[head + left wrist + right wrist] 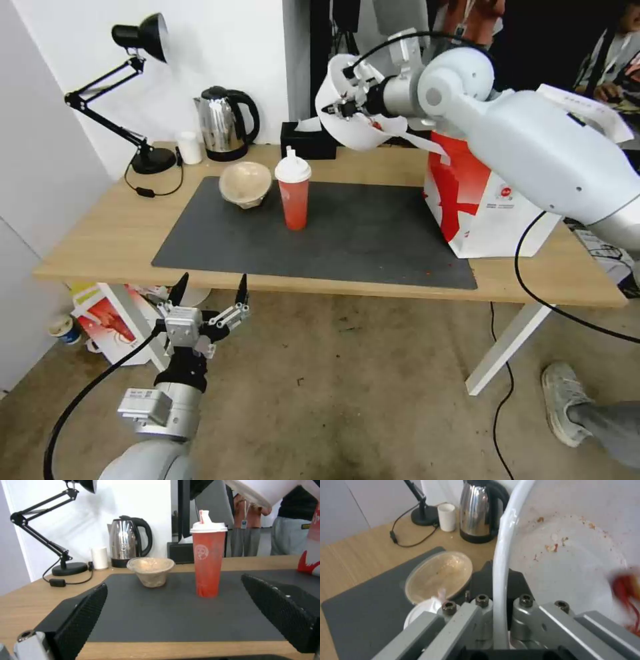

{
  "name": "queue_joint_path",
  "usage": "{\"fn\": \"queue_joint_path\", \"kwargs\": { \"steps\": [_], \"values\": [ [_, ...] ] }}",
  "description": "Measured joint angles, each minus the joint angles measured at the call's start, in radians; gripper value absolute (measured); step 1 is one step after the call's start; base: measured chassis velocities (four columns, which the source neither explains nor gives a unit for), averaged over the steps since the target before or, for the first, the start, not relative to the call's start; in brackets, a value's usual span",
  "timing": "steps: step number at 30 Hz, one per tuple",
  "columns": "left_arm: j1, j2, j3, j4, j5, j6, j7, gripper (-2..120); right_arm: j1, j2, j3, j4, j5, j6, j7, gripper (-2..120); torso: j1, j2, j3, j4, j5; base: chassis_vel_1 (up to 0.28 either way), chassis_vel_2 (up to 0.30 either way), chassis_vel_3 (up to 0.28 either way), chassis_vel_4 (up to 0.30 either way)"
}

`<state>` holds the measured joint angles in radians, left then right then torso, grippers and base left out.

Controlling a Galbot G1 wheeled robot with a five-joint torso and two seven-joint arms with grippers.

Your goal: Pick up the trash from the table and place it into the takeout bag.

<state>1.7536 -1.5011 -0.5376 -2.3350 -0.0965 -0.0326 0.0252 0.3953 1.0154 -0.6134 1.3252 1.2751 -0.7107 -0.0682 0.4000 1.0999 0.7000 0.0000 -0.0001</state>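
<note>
My right gripper (pixel 347 107) is shut on the rim of the wide white plastic bowl (pixel 357 133), holding it tilted in the air above the table's (pixel 100 233) back, just left of the takeout bag (pixel 480 200). In the right wrist view the rim of the bowl (pixel 573 562) runs between the fingers of the right gripper (pixel 501 605), and red sauce smears its inside. The red drink cup (pixel 293 193) and the beige paper bowl (pixel 245 183) stand on the dark mat (pixel 373 240). My left gripper (pixel 210 293) is held open just in front of the table's front edge, facing the cup (pixel 208 562) and the beige bowl (pixel 151 571).
A black desk lamp (pixel 133 80), a small white cup (pixel 190 148), a steel kettle (pixel 227 123) and a black tissue box (pixel 307 141) line the table's back. A smaller red-printed bag (pixel 107 320) lies under the table's left end. A person's shoe (pixel 563 400) is on the floor at right.
</note>
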Motion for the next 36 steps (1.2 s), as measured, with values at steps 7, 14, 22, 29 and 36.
{"fn": "queue_joint_path", "kwargs": {
  "steps": [7,14,22,29,36],
  "values": [
    [-0.003,0.002,0.002,0.001,0.000,-0.003,0.000,100,0.044,0.022,-0.010,-0.039,0.016,-0.001,-0.002,0,0.000,0.000,0.000,0.0000,0.0000,0.000,0.000,0.000,0.000],
    [-0.009,0.002,0.008,0.004,-0.001,-0.003,0.000,100,0.083,0.047,-0.020,-0.073,0.032,-0.004,-0.004,0,0.000,0.000,0.000,-0.0002,0.0000,0.000,0.000,0.000,0.000],
    [-0.016,0.012,0.004,0.001,-0.015,-0.006,0.000,100,0.143,0.121,-0.034,-0.146,0.051,-0.008,-0.003,0,0.000,0.000,0.000,0.0000,0.0001,0.000,0.000,0.000,0.000],
    [-0.018,0.010,0.003,-0.002,-0.019,-0.010,-0.001,100,0.168,0.168,-0.034,-0.198,0.051,-0.009,-0.001,0,0.000,0.000,0.000,0.0001,0.0000,0.000,0.000,0.000,0.000],
    [-0.020,0.011,0.004,-0.003,-0.020,-0.011,-0.001,100,0.185,0.151,-0.052,-0.195,0.049,-0.009,-0.001,0,0.000,0.000,0.000,0.0001,0.0001,0.000,0.000,0.000,0.000]
  ]
}}
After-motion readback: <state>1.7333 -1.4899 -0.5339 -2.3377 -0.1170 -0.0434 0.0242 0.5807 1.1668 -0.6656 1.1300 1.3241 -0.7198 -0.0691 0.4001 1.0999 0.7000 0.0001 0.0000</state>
